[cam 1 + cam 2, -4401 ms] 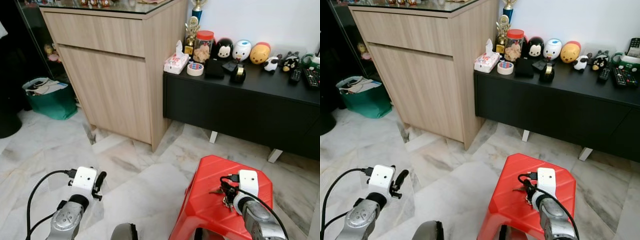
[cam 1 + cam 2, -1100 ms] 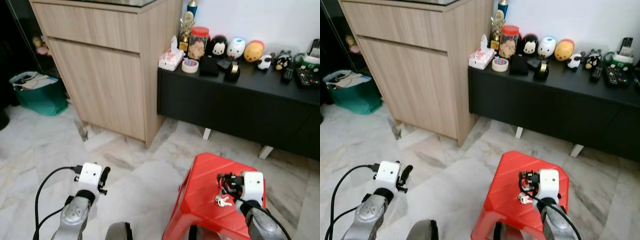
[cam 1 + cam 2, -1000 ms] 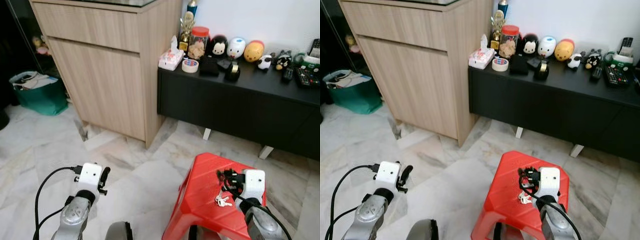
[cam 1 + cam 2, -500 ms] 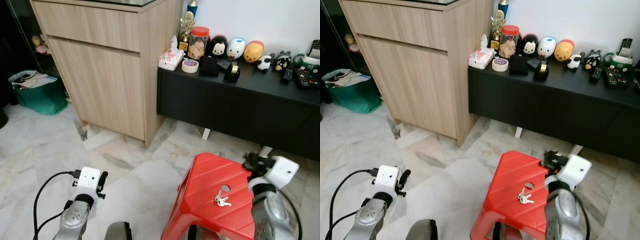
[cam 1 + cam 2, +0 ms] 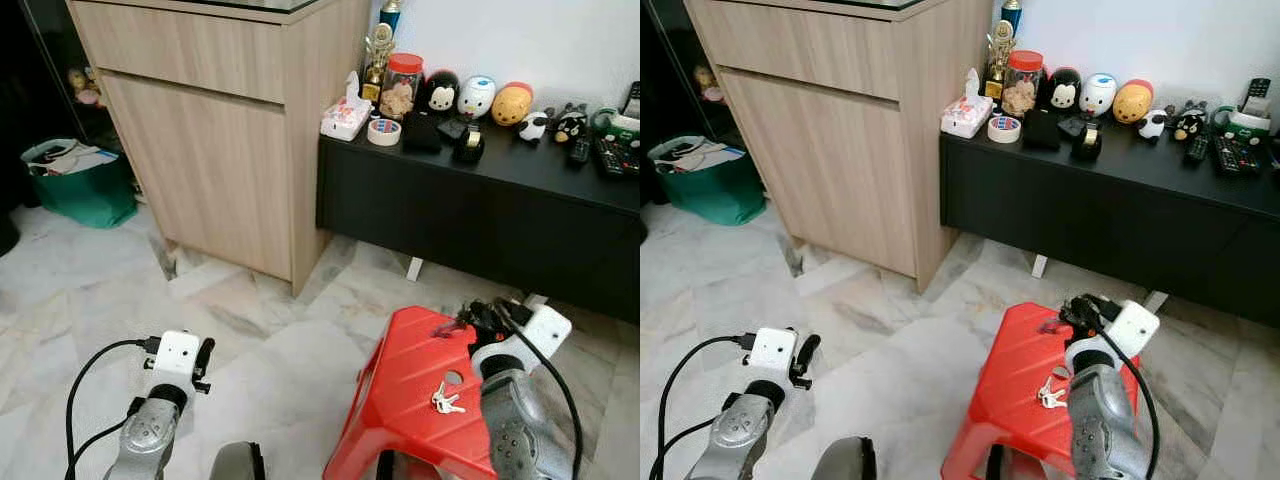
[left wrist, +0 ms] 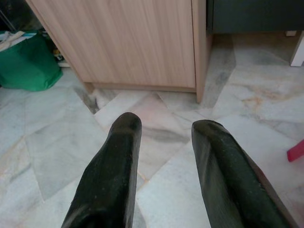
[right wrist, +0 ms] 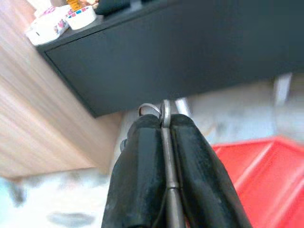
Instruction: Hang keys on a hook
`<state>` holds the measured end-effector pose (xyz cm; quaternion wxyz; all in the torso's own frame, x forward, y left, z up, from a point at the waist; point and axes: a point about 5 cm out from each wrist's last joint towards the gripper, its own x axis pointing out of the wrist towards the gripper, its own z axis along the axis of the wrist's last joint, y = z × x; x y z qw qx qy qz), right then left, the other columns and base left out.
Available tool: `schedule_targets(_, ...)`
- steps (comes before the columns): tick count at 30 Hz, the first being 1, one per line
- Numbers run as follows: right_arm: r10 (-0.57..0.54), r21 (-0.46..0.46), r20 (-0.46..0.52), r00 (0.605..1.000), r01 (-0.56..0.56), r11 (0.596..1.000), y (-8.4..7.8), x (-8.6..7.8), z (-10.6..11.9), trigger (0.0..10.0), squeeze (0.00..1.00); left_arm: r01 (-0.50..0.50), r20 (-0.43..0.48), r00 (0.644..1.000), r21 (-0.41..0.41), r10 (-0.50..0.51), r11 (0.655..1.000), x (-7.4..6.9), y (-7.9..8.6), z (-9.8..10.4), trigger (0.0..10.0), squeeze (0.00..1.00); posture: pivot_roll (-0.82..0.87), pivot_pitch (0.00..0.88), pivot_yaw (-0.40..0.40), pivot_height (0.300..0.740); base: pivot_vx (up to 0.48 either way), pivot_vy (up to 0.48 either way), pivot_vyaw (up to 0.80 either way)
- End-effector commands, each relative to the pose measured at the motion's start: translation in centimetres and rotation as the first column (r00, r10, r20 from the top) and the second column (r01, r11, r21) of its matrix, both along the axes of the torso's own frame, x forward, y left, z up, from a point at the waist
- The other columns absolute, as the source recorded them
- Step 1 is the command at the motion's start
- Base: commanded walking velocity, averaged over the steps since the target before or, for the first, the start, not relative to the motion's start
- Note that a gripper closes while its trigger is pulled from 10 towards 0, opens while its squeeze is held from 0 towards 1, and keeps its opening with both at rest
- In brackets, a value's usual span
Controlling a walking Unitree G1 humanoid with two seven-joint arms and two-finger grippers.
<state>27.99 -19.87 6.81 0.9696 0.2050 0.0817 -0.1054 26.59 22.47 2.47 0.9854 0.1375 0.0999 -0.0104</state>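
A small bunch of silver keys (image 5: 445,402) lies flat on the top of a red plastic stool (image 5: 400,375), beside a round hole. My right gripper (image 5: 462,320) hovers over the stool's far edge, pointing toward the black cabinet. In the right wrist view its fingers (image 7: 142,156) are shut on a thin metal ring (image 7: 164,111) whose loop pokes out past the tips. A small grey piece (image 5: 443,326) sticks out at the fingertips in the left eye view. My left gripper (image 5: 200,358) hangs low over the floor at the left, open (image 6: 166,128) and holding nothing.
A wooden cabinet (image 5: 230,130) stands at the back left. Beside it a low black sideboard (image 5: 480,210) carries toys, a jar, tape, tissues and remotes. A green bag (image 5: 75,180) sits on the marble floor (image 5: 280,330) at far left.
My right gripper has lifted off the bunch of keys and swung to the stool's far edge, then slightly left. The keys stay on the stool. The camera has shifted a little.
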Motion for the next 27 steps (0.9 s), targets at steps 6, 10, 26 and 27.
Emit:
schedule_targets(6,0.011,-0.083,0.005,1.000,-0.011,0.996,-0.1,-0.1,0.4,10.0,0.00,-0.012,0.002,1.000,-0.001,0.012,1.000,0.0,0.0,-0.2,10.0,0.00,0.07,0.000,-0.087,0.602,0.000,0.000,0.00)
schedule_targets(10,0.020,-0.103,0.002,1.000,-0.020,0.994,0.0,0.1,0.3,10.0,0.00,-0.012,0.002,1.000,-0.006,0.012,1.000,0.0,-0.2,-0.3,10.0,0.00,0.07,0.000,-0.089,0.602,0.000,0.000,0.00)
schedule_targets(26,-0.010,-0.113,0.001,1.000,0.010,0.994,-1.2,0.2,0.1,10.0,0.00,-0.139,-0.146,0.979,0.011,0.139,0.990,-2.5,2.7,-3.0,10.0,0.00,0.07,0.000,-0.092,0.695,0.000,0.000,0.00)
schedule_targets(27,-0.010,-0.113,0.001,1.000,0.010,0.994,-1.2,0.2,0.1,10.0,0.00,-0.139,-0.146,0.979,0.011,0.139,0.990,-2.5,2.7,-3.0,10.0,0.00,0.07,0.000,-0.092,0.695,0.000,0.000,0.00)
